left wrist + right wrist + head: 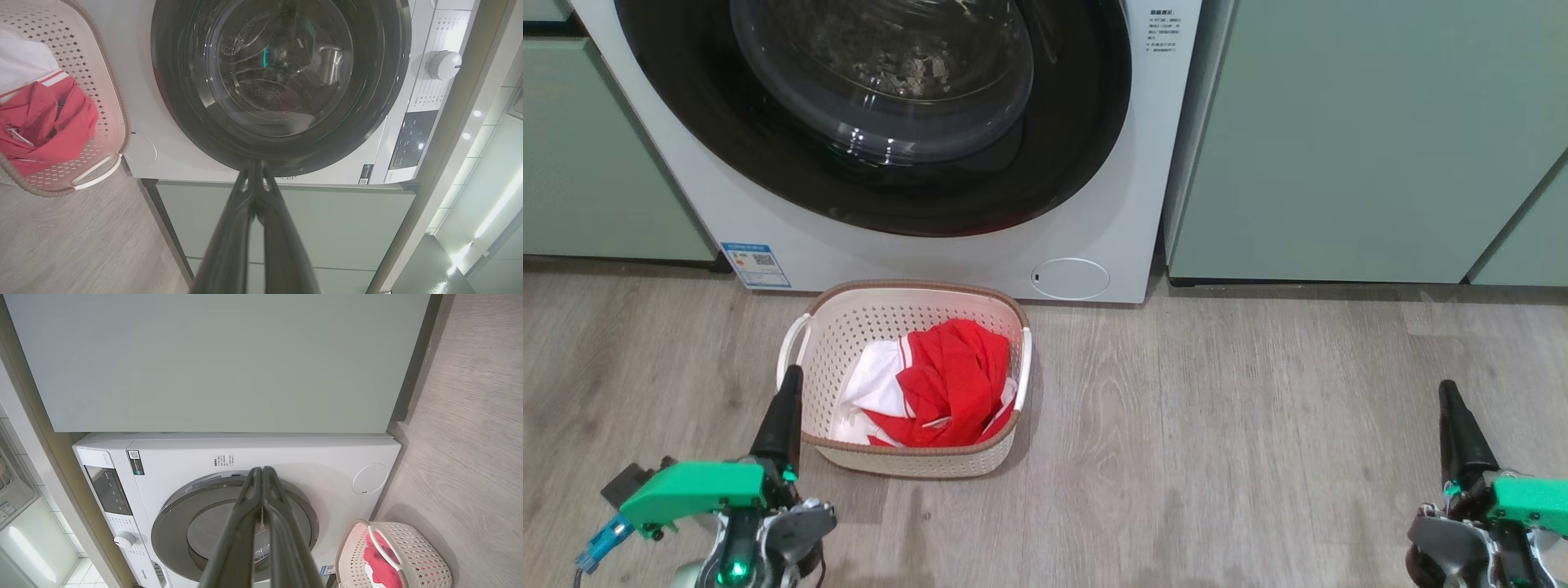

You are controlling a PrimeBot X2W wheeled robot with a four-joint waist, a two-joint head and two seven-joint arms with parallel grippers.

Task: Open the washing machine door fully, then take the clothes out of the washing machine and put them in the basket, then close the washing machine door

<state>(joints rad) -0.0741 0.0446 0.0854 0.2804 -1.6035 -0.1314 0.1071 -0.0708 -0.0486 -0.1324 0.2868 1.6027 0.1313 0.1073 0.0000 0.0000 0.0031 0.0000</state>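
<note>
The white washing machine (1094,204) stands ahead with its black-rimmed round door (882,122) slightly ajar, also seen as the door (282,81) and the door (233,526). On the floor before it sits the cream basket (907,310) holding the red and white clothes (939,384); the clothes (45,118) and the basket (412,555) show in the wrist views too. My left gripper (788,392) is shut and empty, beside the basket's left handle. My right gripper (1450,400) is shut and empty, low at the right over bare floor.
Pale green cabinets (1364,139) flank the washer on both sides. A small round white flap (1070,278) sits at the washer's lower right. Grey wood-look floor (1217,425) stretches between the basket and my right arm.
</note>
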